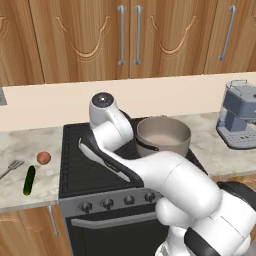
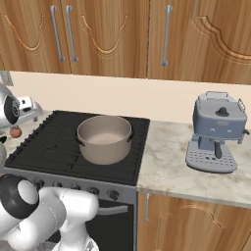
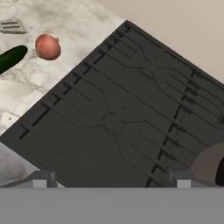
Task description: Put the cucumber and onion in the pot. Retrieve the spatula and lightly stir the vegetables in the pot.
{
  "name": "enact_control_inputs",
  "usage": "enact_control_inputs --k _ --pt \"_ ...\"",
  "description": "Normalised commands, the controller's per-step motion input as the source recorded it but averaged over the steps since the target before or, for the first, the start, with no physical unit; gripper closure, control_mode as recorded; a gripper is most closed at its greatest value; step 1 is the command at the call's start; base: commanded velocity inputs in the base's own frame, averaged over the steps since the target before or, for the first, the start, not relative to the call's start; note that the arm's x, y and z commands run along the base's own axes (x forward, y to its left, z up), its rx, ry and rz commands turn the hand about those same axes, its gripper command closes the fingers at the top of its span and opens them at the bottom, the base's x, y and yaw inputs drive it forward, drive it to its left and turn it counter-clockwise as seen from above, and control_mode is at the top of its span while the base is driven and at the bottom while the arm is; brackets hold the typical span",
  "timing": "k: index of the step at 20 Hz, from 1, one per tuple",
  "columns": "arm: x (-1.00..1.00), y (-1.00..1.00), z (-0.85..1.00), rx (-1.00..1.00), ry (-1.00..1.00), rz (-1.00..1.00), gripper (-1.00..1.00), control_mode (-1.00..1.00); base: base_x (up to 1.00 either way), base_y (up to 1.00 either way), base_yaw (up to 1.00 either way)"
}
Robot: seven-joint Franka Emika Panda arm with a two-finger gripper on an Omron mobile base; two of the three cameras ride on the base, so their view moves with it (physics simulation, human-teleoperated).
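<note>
The pot [image 1: 163, 136] is seen standing on the black stove [image 1: 80, 165], toward its back right, its pale inside bare and a dark loop handle on either side. From the right base view the same pot [image 2: 104, 138] is placed near the middle of the burner grates [image 2: 54, 142], well apart from the grey coffee machine [image 2: 217, 132] on the marble table [image 2: 171, 166] to the right.

Over on the left stretch of table [image 1: 30, 145], the three other things are laid out close together. The onion [image 1: 43, 158] is found just beside the stove's left edge, with the cucumber [image 1: 29, 180] lying a little in front of it, apart from it, its length running front to back. The spatula [image 1: 12, 166] is set at the far left, only its slotted head and part of the handle being caught at the frame's edge.

In the hand view the stove top [image 3: 127, 118] is looked down on at a slant, with the onion [image 3: 47, 47] and the end of the cucumber [image 3: 11, 58] off past its corner on the table. The claw [image 3: 111, 181] is held above the stove, its tips spread wide and nothing gripped between them. Wooden cupboards [image 1: 135, 35] are hung above
</note>
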Motion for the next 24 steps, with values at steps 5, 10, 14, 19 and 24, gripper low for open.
enact_control_inputs --k 5,10,14,19,24 --pt "0.52 0.38 -0.17 0.01 -0.16 0.0 -1.0 -1.0 0.0 0.0 0.0" --pt "0.08 0.37 -0.04 0.0 -0.02 0.0 -1.0 -1.0 0.0 0.0 0.0" --pt "0.0 0.46 -0.03 0.0 0.01 0.0 -1.0 -1.0 0.0 0.0 0.0" --pt "-0.13 0.13 -0.34 0.19 -0.03 -0.05 -1.0 -1.0 0.0 0.0 0.0" --pt "-0.02 0.05 -0.41 0.34 -0.01 -0.04 -1.0 -1.0 0.0 0.0 0.0"
